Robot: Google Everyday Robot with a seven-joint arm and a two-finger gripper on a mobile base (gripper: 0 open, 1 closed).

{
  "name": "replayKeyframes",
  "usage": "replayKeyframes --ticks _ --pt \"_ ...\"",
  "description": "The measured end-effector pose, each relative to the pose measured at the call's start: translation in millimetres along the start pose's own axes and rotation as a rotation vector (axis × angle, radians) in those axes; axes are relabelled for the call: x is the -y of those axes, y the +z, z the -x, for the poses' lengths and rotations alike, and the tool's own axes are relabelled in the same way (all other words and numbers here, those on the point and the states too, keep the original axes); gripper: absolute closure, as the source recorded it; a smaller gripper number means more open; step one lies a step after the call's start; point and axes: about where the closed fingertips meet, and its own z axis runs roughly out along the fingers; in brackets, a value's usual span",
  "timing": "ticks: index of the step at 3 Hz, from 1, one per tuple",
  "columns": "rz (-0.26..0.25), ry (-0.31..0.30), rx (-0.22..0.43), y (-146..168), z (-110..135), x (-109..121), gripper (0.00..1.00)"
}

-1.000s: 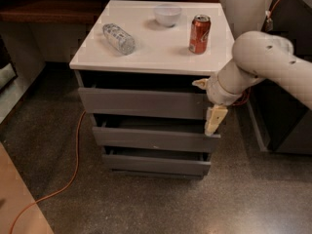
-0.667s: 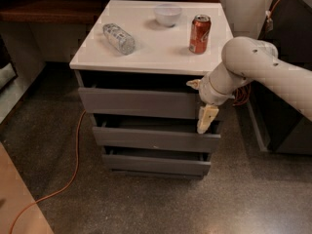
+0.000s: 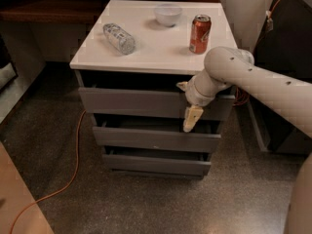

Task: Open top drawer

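At right end of top drawer, just under white tabletop, gripper hangs against panel. No handle, so you likely need top edge for pull. Spread or closed: it is spread. Drawer looks barely out. Can, bottle above: pull smooth.

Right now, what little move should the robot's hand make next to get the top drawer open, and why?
Probably a short move left to the drawer's top edge, to close the open fingers on it before pulling. The gripper sits against the front of the top drawer, right of its middle, by the dark gap along its upper edge. There is no handle, so that edge looks like the only hold.
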Motion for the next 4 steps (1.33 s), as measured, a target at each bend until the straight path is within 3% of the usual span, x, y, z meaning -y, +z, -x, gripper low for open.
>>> replayKeyframes --ticks 2,4 --pt "-0.032 0.06 -0.005 40 12 28 0.02" --pt "-0.012 0.072 -0.012 54 18 26 0.46"
